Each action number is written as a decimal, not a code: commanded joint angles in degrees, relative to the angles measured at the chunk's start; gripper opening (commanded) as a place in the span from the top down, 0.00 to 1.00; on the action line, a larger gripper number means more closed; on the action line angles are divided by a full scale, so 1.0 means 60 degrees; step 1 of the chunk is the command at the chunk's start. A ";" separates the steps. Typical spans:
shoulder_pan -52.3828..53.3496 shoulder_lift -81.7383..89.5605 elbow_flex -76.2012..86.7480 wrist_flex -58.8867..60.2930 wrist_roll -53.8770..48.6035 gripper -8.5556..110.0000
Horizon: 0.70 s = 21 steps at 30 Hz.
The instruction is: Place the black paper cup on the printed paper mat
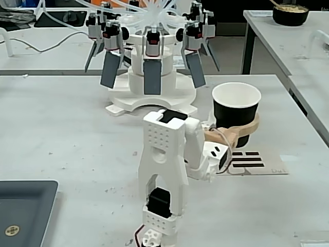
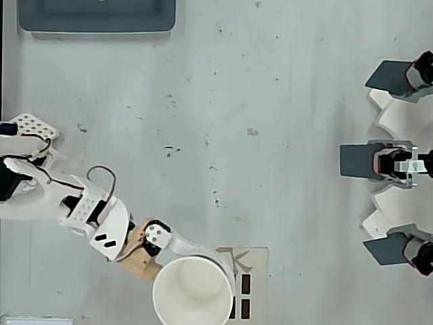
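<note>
**Carrying the cup over the mat's near edge**

Hovering above the grey bench (image 2: 270, 81), the white arm is holding the black paper cup (image 1: 236, 114) upright in its pincer (image 1: 241, 129), whose one tan and one white finger are wrapping around the lower half of the cup's wall, clenched on it. The cup seems to be riding clear of the bench in the fixed view, and its base is showing below the pincer. In the overhead view the cup's white mouth (image 2: 193, 296) is overlapping the left part of the printed paper mat (image 2: 252, 288), covering some of its dark bars; the mat's uncovered part is lying to the cup's right there. So the coming move probably calls for a small further shift that way, then a straight descent.

The cup is showing only a bare white inside. The dark grey tray (image 2: 98, 24), well apart at the overhead view's top, is showing nothing inside in its visible strip. On a neighbouring bench, a dark bowl (image 1: 290, 13) is holding something beige.
</note>
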 commanded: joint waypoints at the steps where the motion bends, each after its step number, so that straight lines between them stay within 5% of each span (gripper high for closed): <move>1: 0.0249 -0.0439 -0.0879 -0.0308 0.0088 0.86; 21: 0.0337 -0.4116 -0.4175 -0.0718 0.0103 0.86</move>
